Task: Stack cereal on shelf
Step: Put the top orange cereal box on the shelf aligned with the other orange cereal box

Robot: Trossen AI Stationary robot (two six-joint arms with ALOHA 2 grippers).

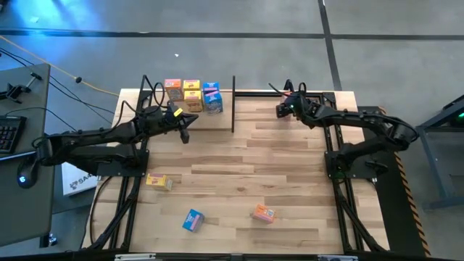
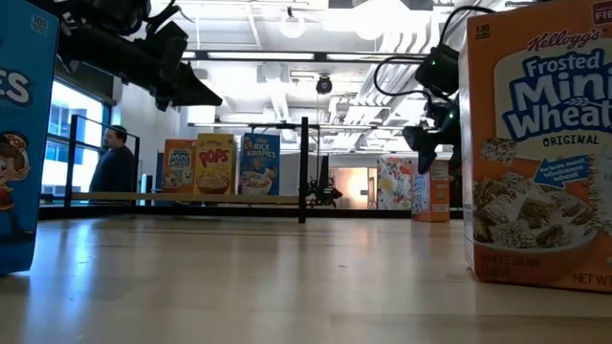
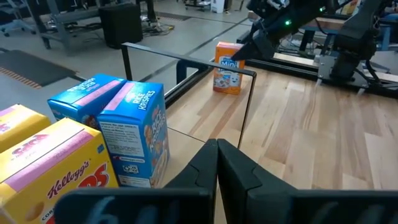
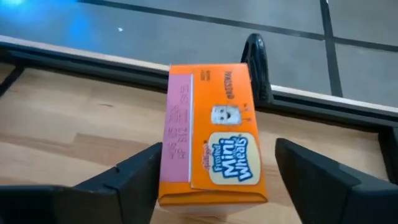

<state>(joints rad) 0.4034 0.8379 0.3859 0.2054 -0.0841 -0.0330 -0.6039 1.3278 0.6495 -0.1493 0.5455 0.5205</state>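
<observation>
Several cereal boxes, orange (image 1: 172, 88), yellow (image 1: 192, 94) and blue (image 1: 212, 98), stand upright in the shelf (image 1: 233, 101) at the table's far left, on its pale base board. My left gripper (image 3: 217, 149) hangs shut just in front of them, touching nothing. Right of the shelf, one orange cereal box (image 4: 211, 140) stands upright on the tabletop near the far edge; it also shows in the left wrist view (image 3: 228, 67). My right gripper (image 4: 214, 180) comes at it slanting down from above. It is open, with one finger on either side of the box. My right gripper has one finger (image 4: 134, 177) close beside the orange box's pink-striped side (image 4: 177, 124); I cannot tell whether it touches. The other finger stands clear of the opposite side.
Three loose cereal boxes are on the near half of the table: yellow (image 1: 159, 181), blue (image 1: 193, 220) and orange (image 1: 264, 214). The shelf's black post (image 2: 304, 167) stands between the two arms. A person (image 2: 115, 162) stands in the room beyond the table.
</observation>
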